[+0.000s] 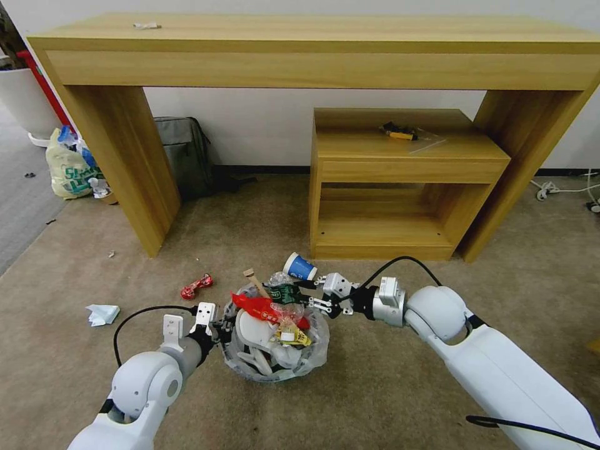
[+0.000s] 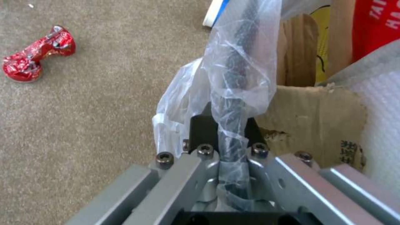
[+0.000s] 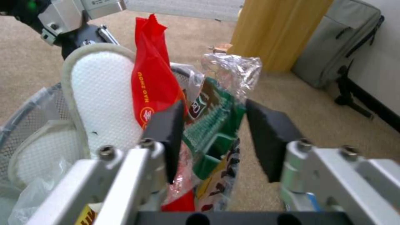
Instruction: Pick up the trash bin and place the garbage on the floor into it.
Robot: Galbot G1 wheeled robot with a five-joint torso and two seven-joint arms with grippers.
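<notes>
The left gripper fills the lower part of the frame, and its dark pads are closed on the black rim of the trash bin, which is wrapped in clear plastic. At the right are a cardboard piece and a red wrapper. In the upper left, a crumpled red can lies on the beige floor.

It looks like an office or test room set up as a living space: beige carpet runs to a plain white wall with a dark skirting. At the far side stands a long wooden desk over a low shelf unit. A grey backpack leans far left, white cables far right.
</notes>
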